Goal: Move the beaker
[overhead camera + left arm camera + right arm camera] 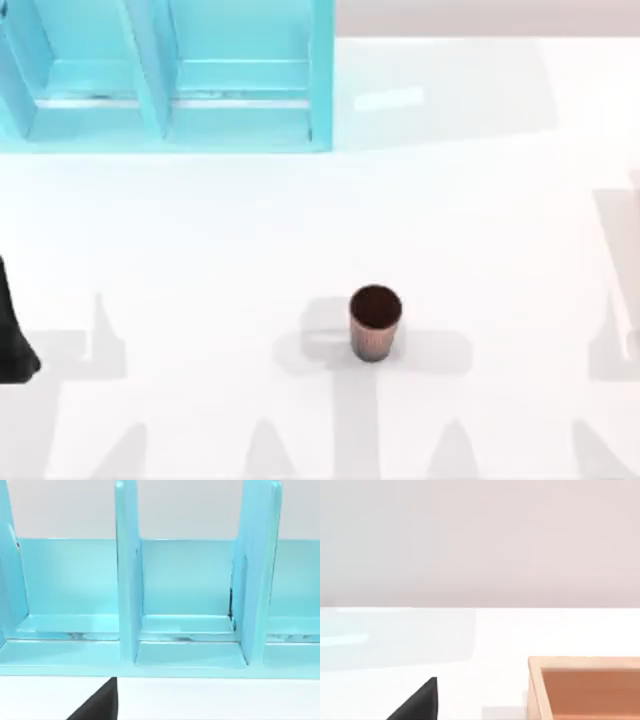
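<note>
You see the left arm (14, 335) as no more than a dark sliver cut by the top view's left edge, so you cannot tell how its fingers stand. The turquoise rack (170, 80) at the far left runs off the frame's far and left edges (its compartments are cropped in the left wrist view too). The wooden tray (585, 687) in the right wrist view is cut off, leaving you one corner.

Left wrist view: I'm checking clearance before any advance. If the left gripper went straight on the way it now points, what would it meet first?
Probably the turquoise shelf unit, around its middle compartment. A strip of white table lies before it; depth is unclear.
</note>
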Tool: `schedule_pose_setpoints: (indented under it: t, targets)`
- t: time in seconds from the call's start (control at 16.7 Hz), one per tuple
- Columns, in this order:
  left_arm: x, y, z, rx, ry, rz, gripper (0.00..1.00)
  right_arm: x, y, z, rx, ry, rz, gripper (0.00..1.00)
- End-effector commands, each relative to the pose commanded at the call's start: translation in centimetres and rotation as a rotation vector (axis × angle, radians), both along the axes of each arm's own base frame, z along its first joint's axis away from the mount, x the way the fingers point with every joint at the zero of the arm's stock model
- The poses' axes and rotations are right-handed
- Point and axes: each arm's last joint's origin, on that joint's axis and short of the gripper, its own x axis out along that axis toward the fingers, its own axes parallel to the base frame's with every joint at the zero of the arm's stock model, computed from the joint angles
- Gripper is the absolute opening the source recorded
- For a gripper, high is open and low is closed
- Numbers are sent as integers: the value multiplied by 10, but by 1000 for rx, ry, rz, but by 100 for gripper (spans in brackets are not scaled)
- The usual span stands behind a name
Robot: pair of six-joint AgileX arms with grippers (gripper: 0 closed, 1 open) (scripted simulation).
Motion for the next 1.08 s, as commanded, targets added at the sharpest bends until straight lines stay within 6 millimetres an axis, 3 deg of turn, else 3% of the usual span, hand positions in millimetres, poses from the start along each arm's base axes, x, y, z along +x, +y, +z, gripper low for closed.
schedule_pose_setpoints:
  t: [0.3, 0.6, 0.84, 1.08]
  targets:
    - [0, -2, 11, -20, 34, -19, 100, 0, 0, 0, 0, 0, 0, 100]
    - [10, -13, 62, -107, 214, -102, 100, 0, 0, 0, 0, 0, 0, 100]
    - [38, -33, 117, -188, 451, -177, 100, 0, 0, 0, 0, 0, 0, 100]
    - [88, -74, 162, -236, 737, -224, 100, 0, 0, 0, 0, 0, 0, 100]
